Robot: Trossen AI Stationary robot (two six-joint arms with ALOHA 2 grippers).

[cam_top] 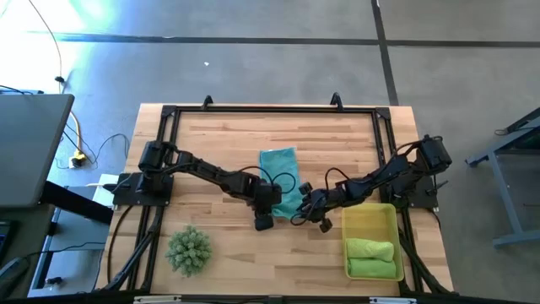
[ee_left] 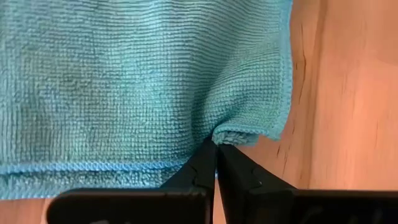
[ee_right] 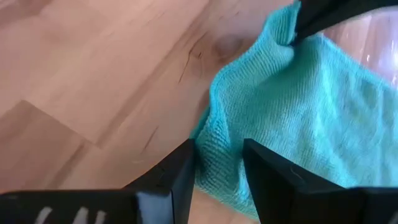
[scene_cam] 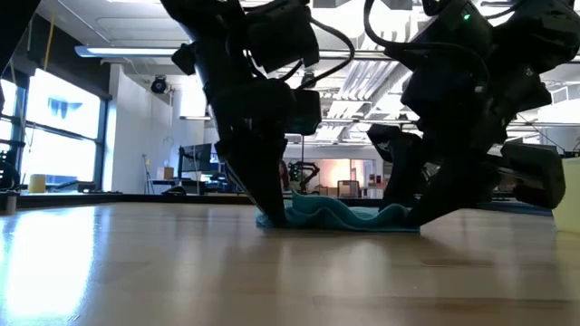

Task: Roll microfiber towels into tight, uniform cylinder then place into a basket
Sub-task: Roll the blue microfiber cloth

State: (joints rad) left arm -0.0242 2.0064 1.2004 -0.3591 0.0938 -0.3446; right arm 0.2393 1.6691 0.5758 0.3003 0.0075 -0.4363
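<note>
Tabletop (cam_top: 228, 228): teal towel (cam_top: 279, 169) flat, unrolled.
Left end effector (ee_left: 216, 149): pinching its edge.
Right end effector (ee_right: 217, 163): spread astride the opposite edge.
Basket (cam_top: 369, 218): two green rolls (cam_top: 372, 257) inside it.

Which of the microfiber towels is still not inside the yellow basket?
The teal microfiber towel: it lies spread on the wooden table between both grippers. The green rolled towels already lie in the translucent yellow plastic basket.

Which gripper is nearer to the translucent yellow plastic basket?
Right. The right gripper sits just beside the translucent yellow plastic basket, at the teal microfiber towel's edge. The left gripper, shut on that towel, is farther away.
</note>
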